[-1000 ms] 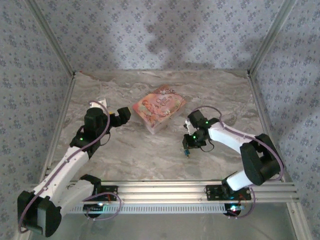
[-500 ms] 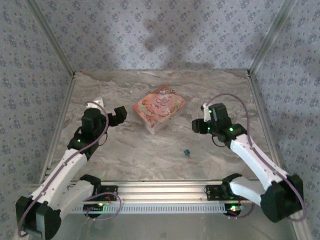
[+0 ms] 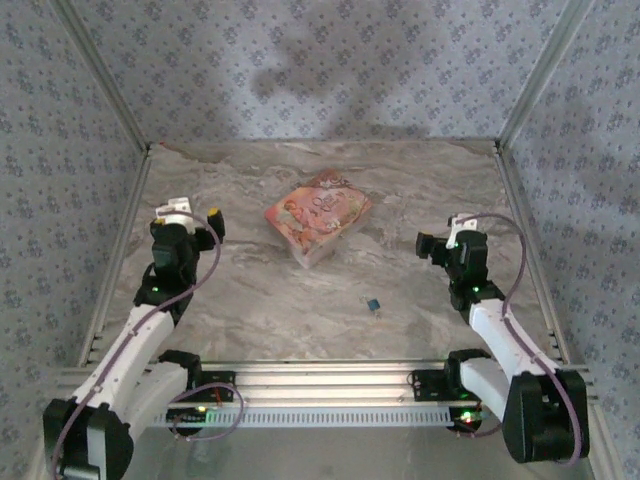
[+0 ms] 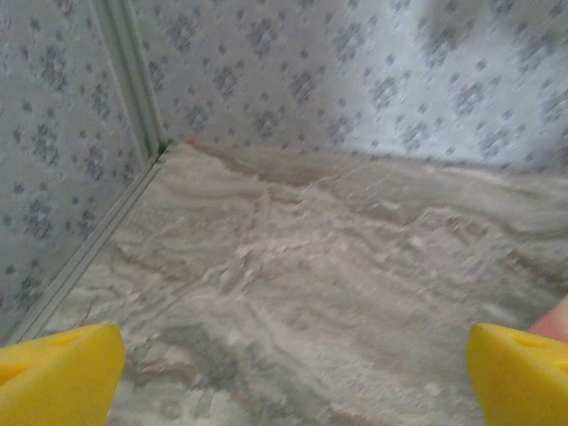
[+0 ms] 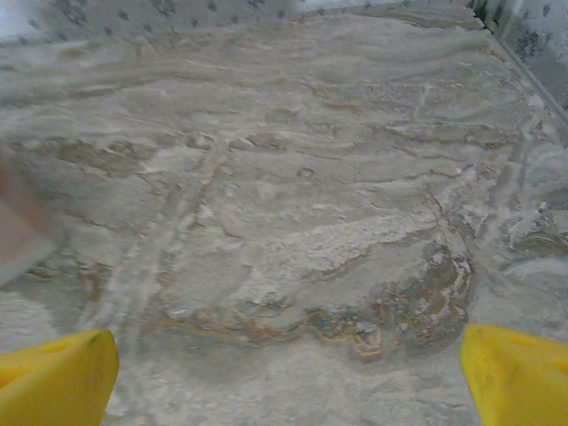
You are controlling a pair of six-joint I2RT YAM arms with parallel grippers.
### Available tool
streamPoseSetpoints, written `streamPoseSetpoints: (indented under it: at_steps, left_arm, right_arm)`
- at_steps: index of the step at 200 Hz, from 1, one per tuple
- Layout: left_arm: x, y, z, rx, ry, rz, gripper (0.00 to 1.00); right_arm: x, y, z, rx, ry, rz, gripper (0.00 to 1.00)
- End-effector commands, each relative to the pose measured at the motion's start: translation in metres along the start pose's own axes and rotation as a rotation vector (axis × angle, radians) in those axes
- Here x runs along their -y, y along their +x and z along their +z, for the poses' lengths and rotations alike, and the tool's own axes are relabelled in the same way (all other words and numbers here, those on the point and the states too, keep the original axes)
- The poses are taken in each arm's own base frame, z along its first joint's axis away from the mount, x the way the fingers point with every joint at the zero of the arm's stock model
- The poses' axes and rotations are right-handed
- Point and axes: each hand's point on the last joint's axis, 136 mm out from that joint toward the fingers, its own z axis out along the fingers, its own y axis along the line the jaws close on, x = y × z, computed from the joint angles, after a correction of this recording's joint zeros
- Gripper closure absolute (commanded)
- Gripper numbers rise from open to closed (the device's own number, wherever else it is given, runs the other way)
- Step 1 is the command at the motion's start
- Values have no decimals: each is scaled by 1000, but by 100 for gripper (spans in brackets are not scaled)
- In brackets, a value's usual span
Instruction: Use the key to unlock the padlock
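A small blue object (image 3: pixel 372 303) lies alone on the marble table (image 3: pixel 260 290), in front of the pink box; it is too small to tell whether it is the padlock or the key. My left gripper (image 3: pixel 190 212) is over the left side of the table, far from the object. It is open in the left wrist view (image 4: pixel 284 382), with bare marble between its yellow fingertips (image 4: pixel 53 373). My right gripper (image 3: pixel 440 235) is on the right side, up and to the right of the blue object. It is open too (image 5: pixel 284 382), its fingertips (image 5: pixel 53 377) wide apart over bare marble.
A pink printed box (image 3: pixel 317 215) lies at the middle of the table. It shows as a blur at the left edge of the right wrist view (image 5: pixel 18 222) and at the right edge of the left wrist view (image 4: pixel 557 321). Patterned walls and metal rails (image 3: pixel 118 260) enclose the table.
My right gripper was down at the small blue object a second ago; it has drawn back right, leaving the object on the table. My left gripper has swung left, away from the box.
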Motion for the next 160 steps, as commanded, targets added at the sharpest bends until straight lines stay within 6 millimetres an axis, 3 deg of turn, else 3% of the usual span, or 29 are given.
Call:
streamPoseSetpoints:
  at_steps: [1,31,56,108,160]
  left_arm:
    - [-15,15,9,-3,-60,19,2]
    - [-26,46,20,-65,-82,23,2]
    - [-30,58,25,-81,-83,26,2]
    - [-28,69,36,-78,-43,46,2]
    - [-17,73,45,-51,29,76,2]
  right_arm:
    - [9,-14,12,88,37,-46,0]
    - [9,0,28,96,18,-47,0]
    - [5,3,39,86,-10,-65,0]
    - [-2,-4,51,151,-53,-146,0]
    - [2,17,72,101,-63,-126,0]
